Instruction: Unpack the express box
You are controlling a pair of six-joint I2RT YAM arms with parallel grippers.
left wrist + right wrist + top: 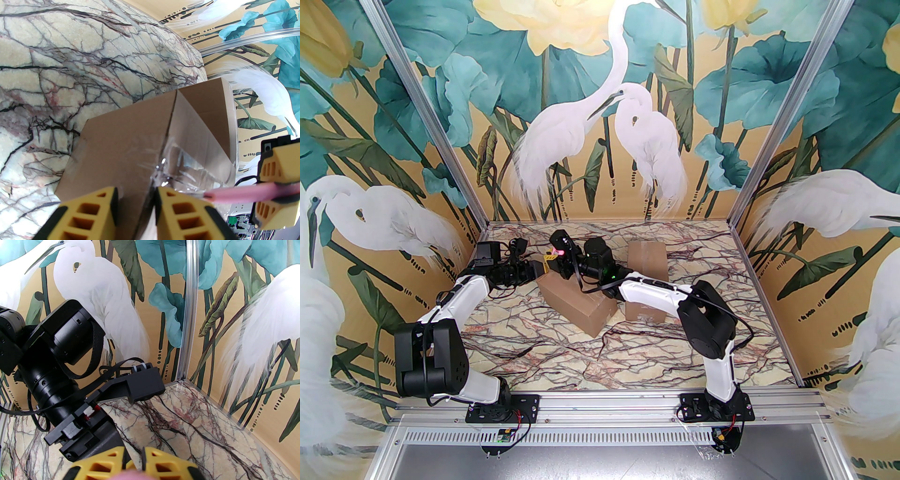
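The left hand (136, 194), fingers narrow, straddles the taped seam at the ten-o'clock end of the express box (126, 140); whether it pinches, I cannot tell. The right hand (264, 189) clamps a pink cutter (234, 194), tip at the clear tape (187, 164). The box sits mid-desk (70, 58): likely light, stiff cardboard with slick tape, best braced by its bare side walls.

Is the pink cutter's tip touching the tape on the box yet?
Touching. Left wrist view: the pink cutter, clamped in the right tool, has its tip pressed into the wrinkled clear tape on the box.
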